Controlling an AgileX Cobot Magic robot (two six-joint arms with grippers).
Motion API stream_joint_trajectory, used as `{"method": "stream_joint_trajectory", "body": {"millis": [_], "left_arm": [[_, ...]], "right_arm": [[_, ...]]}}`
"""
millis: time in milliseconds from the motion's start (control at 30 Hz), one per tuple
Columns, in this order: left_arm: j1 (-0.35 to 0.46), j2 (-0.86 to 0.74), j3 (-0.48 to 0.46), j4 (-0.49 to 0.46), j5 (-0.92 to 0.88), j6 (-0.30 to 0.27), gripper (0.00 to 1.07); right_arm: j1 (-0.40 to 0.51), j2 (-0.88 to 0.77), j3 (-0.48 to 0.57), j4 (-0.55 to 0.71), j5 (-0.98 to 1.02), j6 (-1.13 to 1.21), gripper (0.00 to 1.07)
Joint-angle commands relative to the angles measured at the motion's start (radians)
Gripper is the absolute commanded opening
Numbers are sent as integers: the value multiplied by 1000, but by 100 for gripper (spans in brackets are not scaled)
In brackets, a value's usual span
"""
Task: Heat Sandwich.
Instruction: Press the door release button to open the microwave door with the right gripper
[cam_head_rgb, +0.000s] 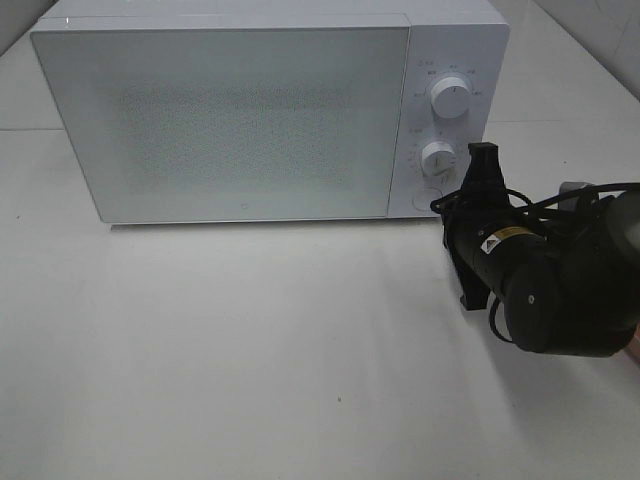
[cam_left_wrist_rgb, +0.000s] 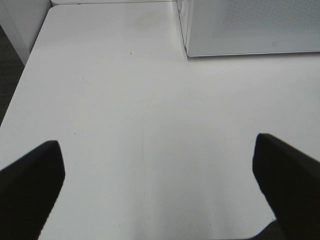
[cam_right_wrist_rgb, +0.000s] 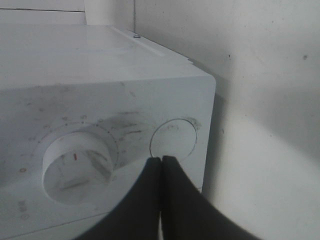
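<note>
While left jaws gape, closed right jaws sit at the microwave button (cam_right_wrist_rgb: 173, 138) below illegibly marked dials (cam_head_rgb: 450, 100).

– How's the light from the high camera?
– Bright and flat. The white table (cam_head_rgb: 250, 380) nearly washes out, the microwave (cam_head_rgb: 220, 120) door looks grainy, and a soft shadow runs under its front edge.
– And at the wrists?
– On the left it's pale and even, and the left gripper (cam_left_wrist_rgb: 156, 142) shows only as two blurred dark fingers (cam_left_wrist_rgb: 30, 190). The right is dimmer and greyer. The right gripper (cam_right_wrist_rgb: 161, 159) is out of focus, the dial (cam_right_wrist_rgb: 77, 165) is sharper, and a shadow falls beside the microwave.
</note>
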Motion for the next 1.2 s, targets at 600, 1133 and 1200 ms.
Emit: {"method": "stream_joint_trajectory", "body": {"millis": [600, 1133, 1200], "left_arm": [[2, -23, 1, 0, -5, -4, 98], [2, -23, 1, 0, -5, -4, 98], [2, -23, 1, 0, -5, -4, 98]], "right_arm": [[-48, 145, -167, -60, 59, 21, 0], [-48, 163, -190, -26, 32, 17, 0], [-48, 163, -196, -26, 32, 15, 0]]}}
